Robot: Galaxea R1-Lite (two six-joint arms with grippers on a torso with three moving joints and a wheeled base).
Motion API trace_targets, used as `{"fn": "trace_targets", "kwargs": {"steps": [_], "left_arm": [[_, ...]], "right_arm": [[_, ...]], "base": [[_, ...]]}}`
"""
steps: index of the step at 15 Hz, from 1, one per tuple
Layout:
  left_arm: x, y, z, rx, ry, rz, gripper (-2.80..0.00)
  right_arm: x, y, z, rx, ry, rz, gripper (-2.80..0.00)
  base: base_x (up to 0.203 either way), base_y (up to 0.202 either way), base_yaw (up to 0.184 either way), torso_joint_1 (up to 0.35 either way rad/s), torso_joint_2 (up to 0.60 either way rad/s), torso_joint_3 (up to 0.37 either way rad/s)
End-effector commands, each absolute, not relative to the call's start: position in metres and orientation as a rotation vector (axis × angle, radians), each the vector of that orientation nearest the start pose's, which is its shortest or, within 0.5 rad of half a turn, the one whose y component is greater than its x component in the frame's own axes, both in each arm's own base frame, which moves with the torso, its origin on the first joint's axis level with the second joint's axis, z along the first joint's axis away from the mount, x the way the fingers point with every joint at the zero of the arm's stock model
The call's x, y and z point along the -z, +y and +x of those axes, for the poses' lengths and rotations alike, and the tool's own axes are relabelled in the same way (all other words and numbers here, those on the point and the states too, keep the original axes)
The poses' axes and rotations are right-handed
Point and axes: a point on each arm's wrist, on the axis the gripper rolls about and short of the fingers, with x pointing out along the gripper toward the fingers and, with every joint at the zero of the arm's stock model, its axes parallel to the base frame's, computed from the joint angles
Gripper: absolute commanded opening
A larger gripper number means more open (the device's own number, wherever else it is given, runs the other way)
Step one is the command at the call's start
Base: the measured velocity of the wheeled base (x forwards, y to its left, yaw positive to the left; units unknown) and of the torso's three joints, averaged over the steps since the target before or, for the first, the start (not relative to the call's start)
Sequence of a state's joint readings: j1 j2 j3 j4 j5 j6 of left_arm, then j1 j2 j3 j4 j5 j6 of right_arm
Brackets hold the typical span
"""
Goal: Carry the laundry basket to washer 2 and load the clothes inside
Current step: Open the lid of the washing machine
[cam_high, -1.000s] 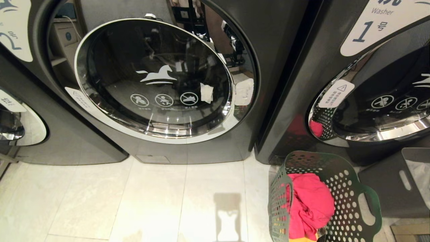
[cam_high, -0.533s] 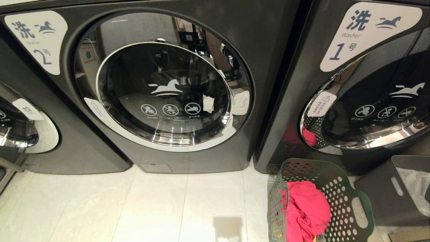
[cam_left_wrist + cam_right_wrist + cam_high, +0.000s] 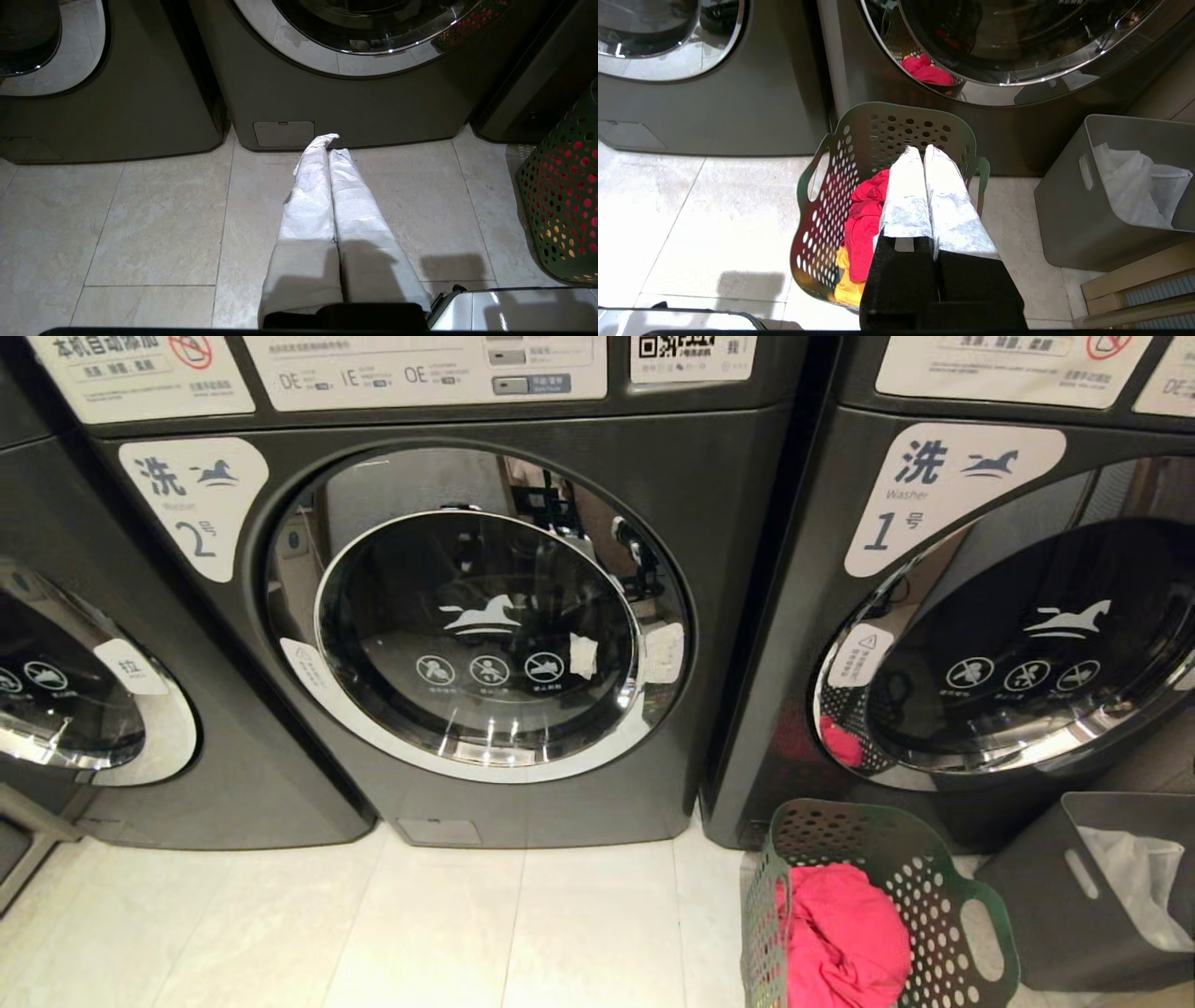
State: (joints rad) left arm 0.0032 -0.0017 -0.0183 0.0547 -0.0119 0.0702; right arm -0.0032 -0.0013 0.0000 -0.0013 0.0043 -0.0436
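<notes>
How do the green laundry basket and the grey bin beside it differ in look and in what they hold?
The green basket has rounded walls dotted with holes; the grey bin has plain, solid walls and square corners. The basket holds red clothes and something yellow; the bin holds white material. The basket stands in front of washer 1; the bin sits further to the robot's right. Both stand on the tiled floor and have cut-out handles.
</notes>
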Motion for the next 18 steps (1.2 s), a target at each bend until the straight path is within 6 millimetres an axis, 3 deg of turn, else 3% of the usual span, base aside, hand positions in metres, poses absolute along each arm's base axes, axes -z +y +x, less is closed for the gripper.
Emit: {"fn": "trace_targets", "kwargs": {"steps": [1,6,18], "left_arm": [[-0.0749,-0.0004,-0.0242,0.011,0.038,0.070,-2.80],[-0.0749,-0.0003,-0.0242,0.009,0.038,0.072,-2.80],[-0.0749,-0.0003,-0.0242,0.009,0.038,0.070,-2.80]], "right_arm": [[-0.0756,0.0002,-0.0228,-0.001,-0.002,-0.044,-2.80],[-0.0756,0.0002,-0.0228,-0.003,-0.002,-0.046,-2.80],[-0.0756,0.0001,-0.0228,0.000,-0.002,-0.046,-2.80]], "base": [[0.000,0.000,0.000,0.011,0.01,0.207],[0.000,0.000,0.000,0.004,0.00,0.126],[0.000,0.000,0.000,0.000,0.00,0.000]]}}
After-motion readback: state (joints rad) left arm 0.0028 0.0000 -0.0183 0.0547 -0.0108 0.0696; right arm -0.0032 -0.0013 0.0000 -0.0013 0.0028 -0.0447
